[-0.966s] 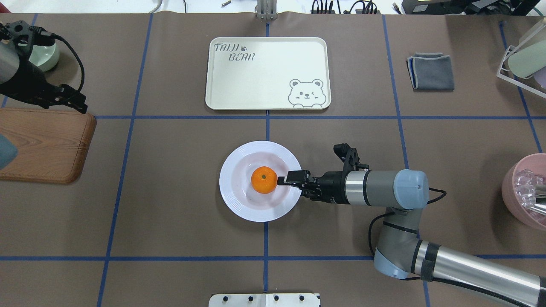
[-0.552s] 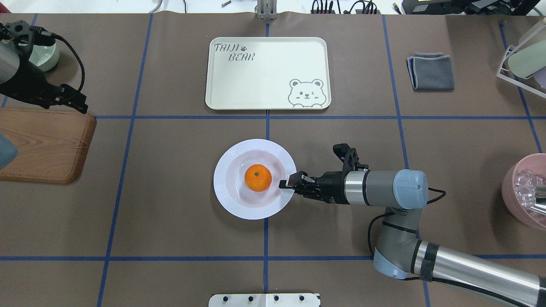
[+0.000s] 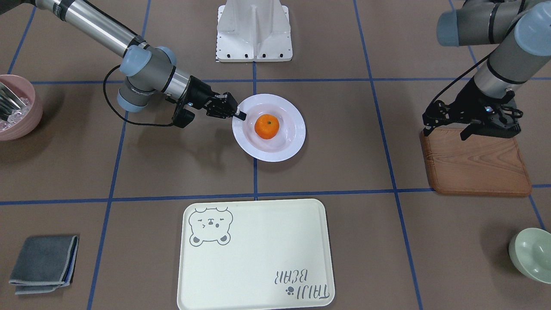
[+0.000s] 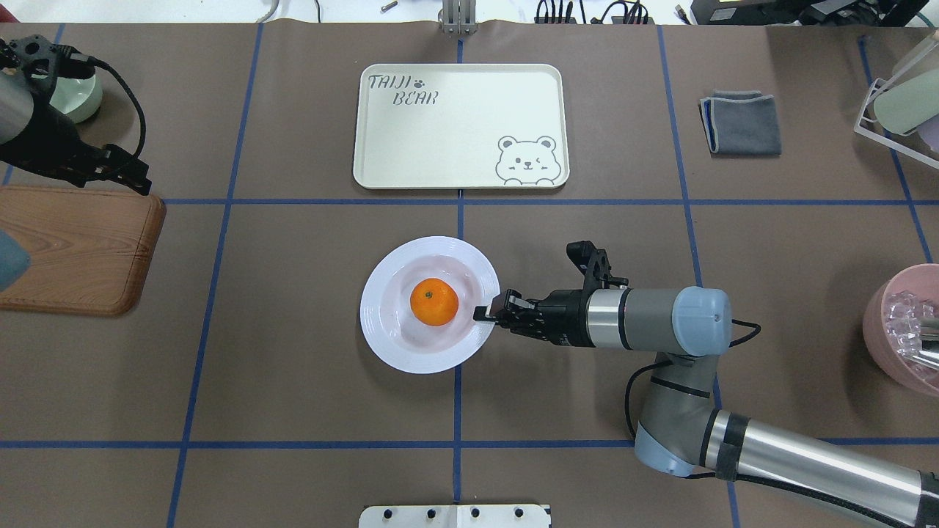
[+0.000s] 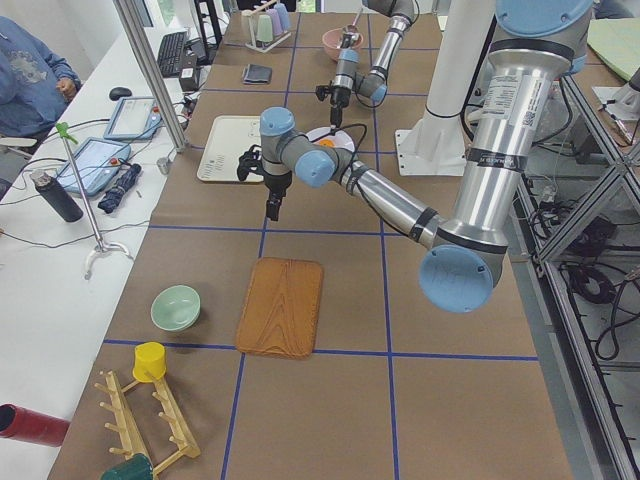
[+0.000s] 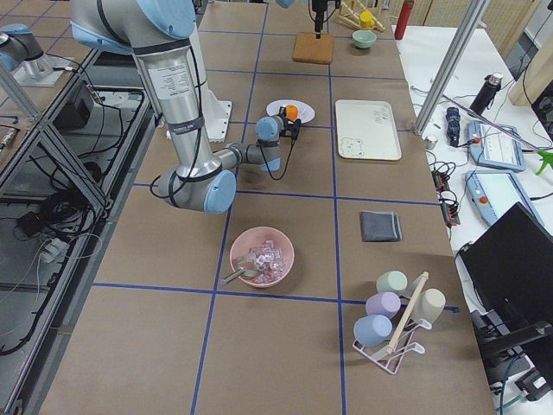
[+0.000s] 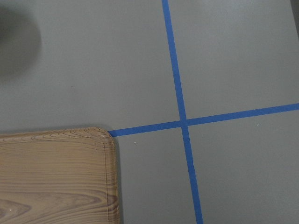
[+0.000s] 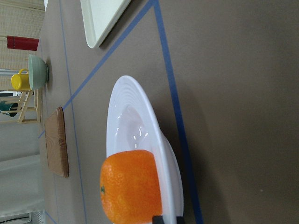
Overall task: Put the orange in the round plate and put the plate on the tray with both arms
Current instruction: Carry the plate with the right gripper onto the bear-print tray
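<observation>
The orange [image 4: 433, 301] lies in the middle of the white round plate [image 4: 383, 331], which stands on the table's centre, nearer to the robot than the cream tray [image 4: 455, 125]. My right gripper [image 4: 484, 312] reaches in level from the right and is shut on the plate's right rim; the right wrist view shows the orange [image 8: 131, 186] close up behind that rim [image 8: 140, 107]. My left gripper [image 4: 132, 178] hovers open far to the left, over the back corner of the wooden board [image 4: 73, 249], holding nothing. Across the table, the plate [image 3: 292, 142] sits in front of the tray [image 3: 254, 258].
A folded grey cloth [image 4: 741, 123] lies right of the tray. A pink bowl [image 4: 902, 330] stands at the right edge, a cup rack [image 4: 902, 95] at the back right, and a pale green bowl [image 4: 81, 95] at the back left.
The plate with the orange has slid a little to the left and away from the robot. The right gripper has turned, narrowed onto the rim and moved left with it. The left arm barely moved.
</observation>
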Robot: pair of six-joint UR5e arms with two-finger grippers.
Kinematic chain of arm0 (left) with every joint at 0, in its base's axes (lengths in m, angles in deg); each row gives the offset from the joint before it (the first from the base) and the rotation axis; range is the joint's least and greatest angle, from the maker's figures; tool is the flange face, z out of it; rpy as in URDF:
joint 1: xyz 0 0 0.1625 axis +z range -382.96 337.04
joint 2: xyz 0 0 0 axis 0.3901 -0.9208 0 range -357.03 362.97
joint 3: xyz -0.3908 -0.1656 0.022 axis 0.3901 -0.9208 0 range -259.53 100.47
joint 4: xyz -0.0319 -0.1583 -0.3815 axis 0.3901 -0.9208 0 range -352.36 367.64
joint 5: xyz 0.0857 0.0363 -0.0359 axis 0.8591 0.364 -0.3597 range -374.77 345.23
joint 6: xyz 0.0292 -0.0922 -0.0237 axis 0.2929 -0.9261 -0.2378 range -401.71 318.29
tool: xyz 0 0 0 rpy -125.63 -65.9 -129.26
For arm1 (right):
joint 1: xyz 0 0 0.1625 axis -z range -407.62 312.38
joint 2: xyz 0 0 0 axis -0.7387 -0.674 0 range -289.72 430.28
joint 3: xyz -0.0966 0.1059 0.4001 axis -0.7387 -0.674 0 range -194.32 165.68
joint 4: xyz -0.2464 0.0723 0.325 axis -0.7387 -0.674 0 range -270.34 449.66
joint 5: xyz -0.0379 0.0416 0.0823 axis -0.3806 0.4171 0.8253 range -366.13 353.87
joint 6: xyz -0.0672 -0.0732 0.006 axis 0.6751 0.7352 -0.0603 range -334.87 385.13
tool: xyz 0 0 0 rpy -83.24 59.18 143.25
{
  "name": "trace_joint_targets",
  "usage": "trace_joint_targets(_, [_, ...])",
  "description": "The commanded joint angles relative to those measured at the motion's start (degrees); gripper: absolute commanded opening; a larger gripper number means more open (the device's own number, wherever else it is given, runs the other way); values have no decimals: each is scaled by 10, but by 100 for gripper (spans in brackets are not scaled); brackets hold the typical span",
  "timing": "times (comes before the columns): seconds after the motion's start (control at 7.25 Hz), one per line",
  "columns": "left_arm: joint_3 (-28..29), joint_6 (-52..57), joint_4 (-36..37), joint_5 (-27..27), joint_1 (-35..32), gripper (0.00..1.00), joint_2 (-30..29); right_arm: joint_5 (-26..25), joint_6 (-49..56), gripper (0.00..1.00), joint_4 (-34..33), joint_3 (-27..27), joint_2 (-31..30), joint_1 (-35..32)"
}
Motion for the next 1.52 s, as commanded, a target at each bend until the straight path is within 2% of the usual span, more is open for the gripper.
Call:
trace_joint_targets(0.0, [0, -1, 0, 0, 0, 98, -1, -1, -2, 0, 0, 13, 4, -9])
trace_joint_targets(0.28, [0, -2, 0, 0, 0, 98, -3, -6, -8, 0, 21, 16, 2, -10])
trace_joint_targets(0.41, [1, -3, 0, 0, 0, 98, -3, -27, -27, 0, 38, 16, 2, -9])
trace_joint_targets(0.83, [0, -2, 1, -1, -9, 98, -3, -109, -81, 0, 46, 2, 19, -37])
trace_joint_targets(0.97, [-3, 0, 1, -1, -22, 98, -1, -153, -91, 0, 45, -37, 41, -41])
trace_joint_targets(1.1, [-14, 1, 3, -1, -30, 98, 3, -179, -108, 0, 19, -78, 76, -50])
trace_joint_targets(1.24, [-25, 1, 16, -1, -32, 98, 3, -192, -124, 0, -50, -83, 106, -64])
trace_joint_targets(1.38, [-36, 1, 27, -1, -33, 98, 4, -201, -172, 0, -79, -84, 109, -76])
